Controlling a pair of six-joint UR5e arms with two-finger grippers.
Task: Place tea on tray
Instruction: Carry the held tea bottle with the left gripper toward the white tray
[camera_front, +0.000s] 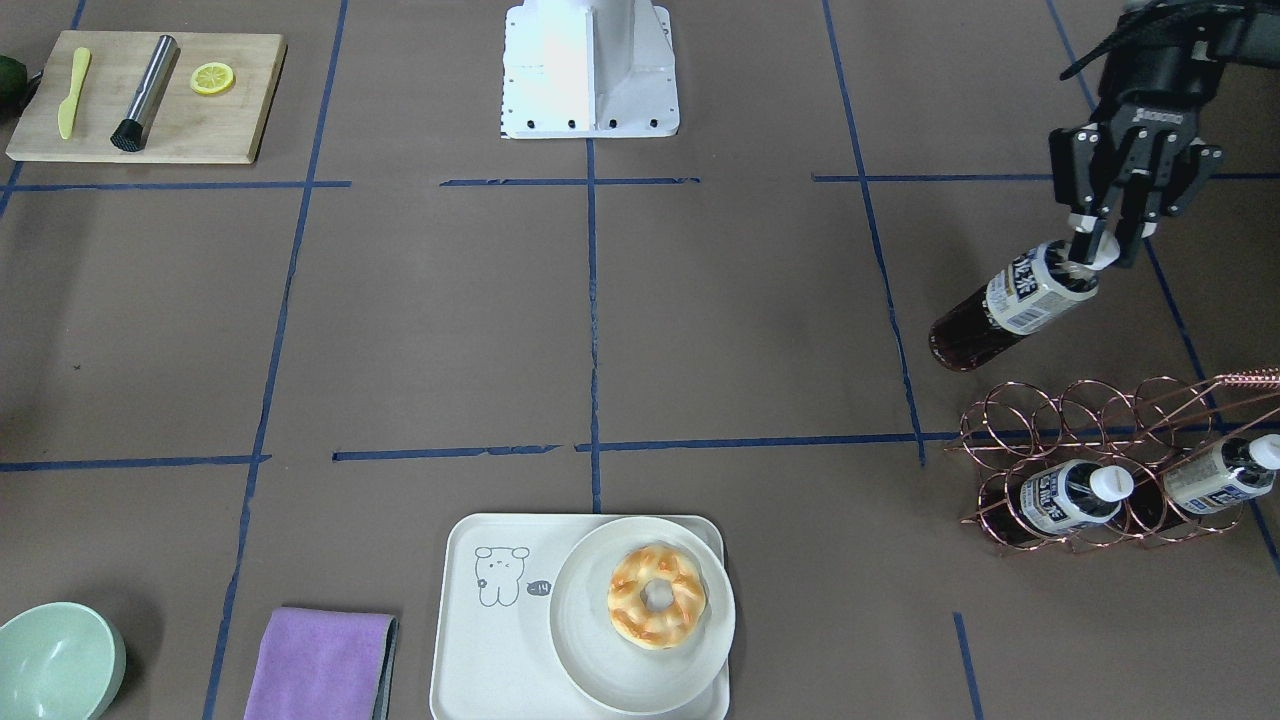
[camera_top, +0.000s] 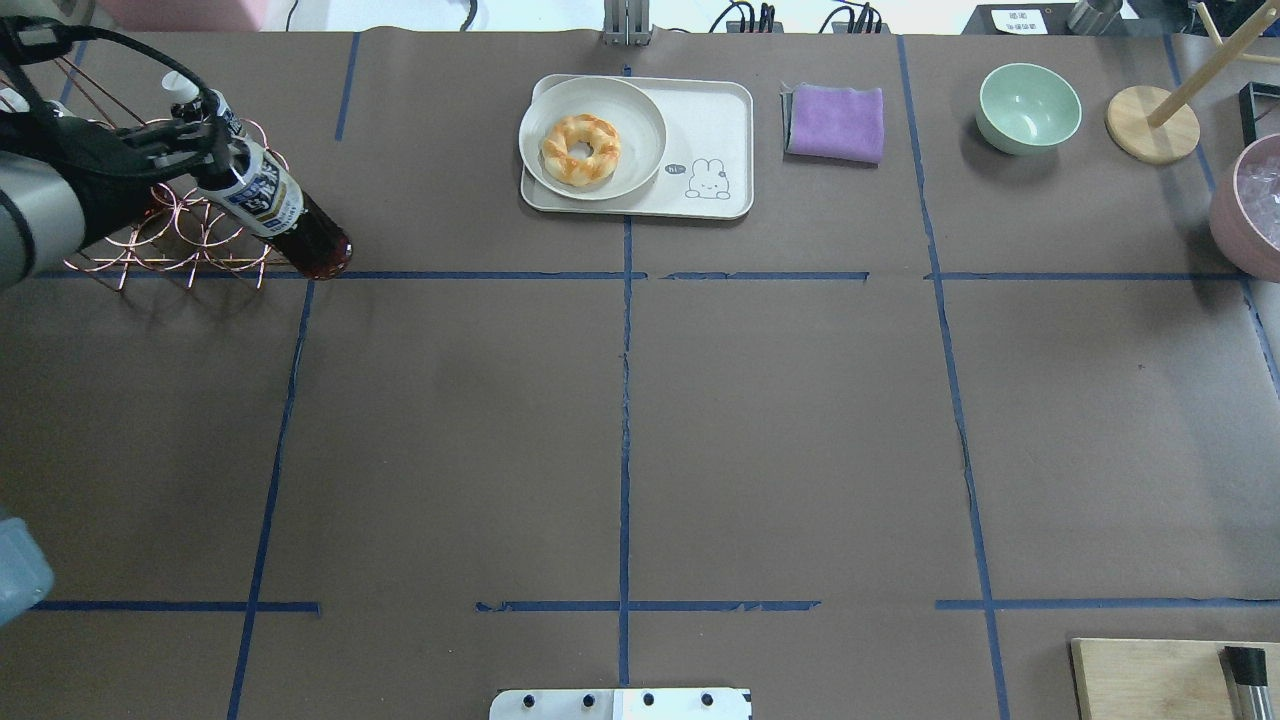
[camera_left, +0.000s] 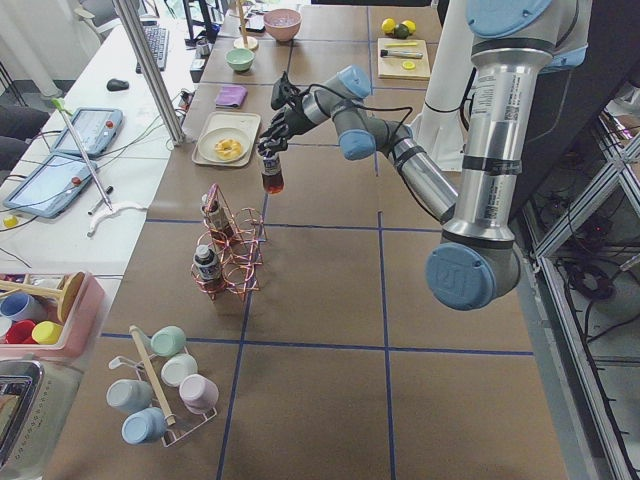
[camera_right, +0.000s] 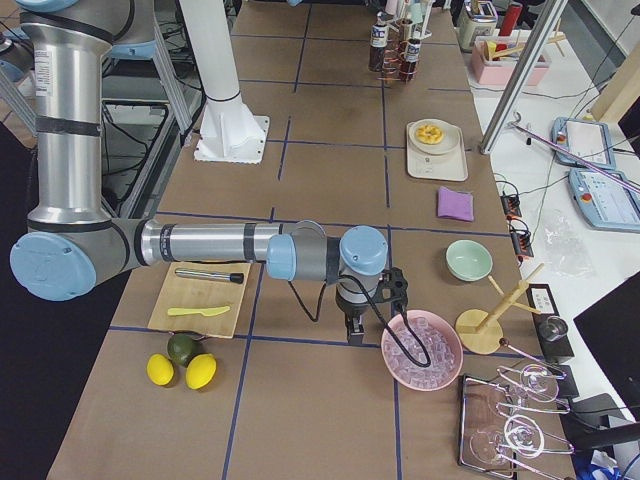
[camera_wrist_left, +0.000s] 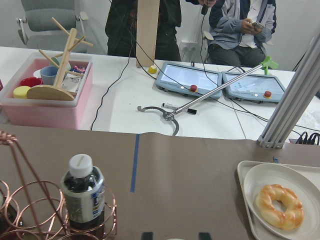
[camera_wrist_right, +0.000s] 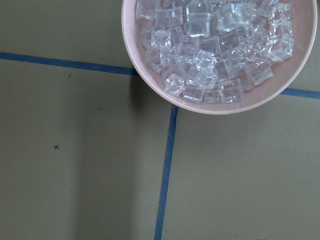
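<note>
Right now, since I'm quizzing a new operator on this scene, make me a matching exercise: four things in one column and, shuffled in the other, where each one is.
Things
1. tea outside the wire rack
2. doughnut
3. purple cloth
4. lemon slice

Places
A. on the round plate
B. on the wooden cutting board
C. held in the left gripper
D. lying between the tray and the green bowl

Pairs: 1-C, 2-A, 3-D, 4-B
</note>
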